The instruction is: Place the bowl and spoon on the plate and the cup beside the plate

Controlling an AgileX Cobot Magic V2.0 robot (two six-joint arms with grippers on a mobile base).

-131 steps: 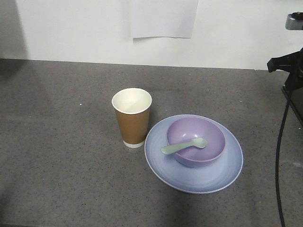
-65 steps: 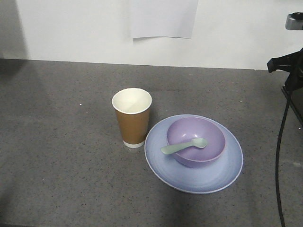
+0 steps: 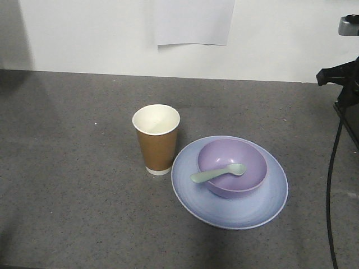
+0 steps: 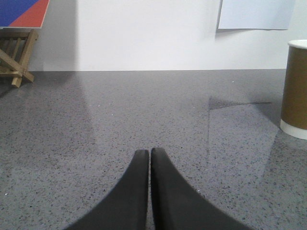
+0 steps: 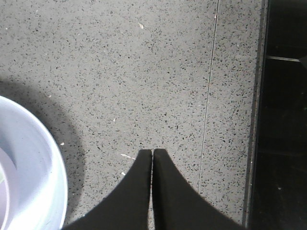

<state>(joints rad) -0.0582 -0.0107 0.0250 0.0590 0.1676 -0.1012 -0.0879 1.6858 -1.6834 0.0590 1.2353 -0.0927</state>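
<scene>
From the front-facing view, the lavender bowl sat on the light blue plate, with the mint-green spoon lying across the bowl's near rim, its long axis running left to right, handle end out to the left and scoop resting inside toward the right. The brown paper cup stood upright, mouth up, just beside the plate's left edge, so the arrangement looked complete. The spoon seemed light, stiff plastic, best pinched at the handle; the cup looked thin-walled and crushable, better held gently around its middle. In the left wrist view, the left gripper was closed with its fingers pressed together, holding nothing, above the speckled grey countertop, the cup off to the right. In the right wrist view, the right gripper was likewise closed and empty, near the plate's rim.
</scene>
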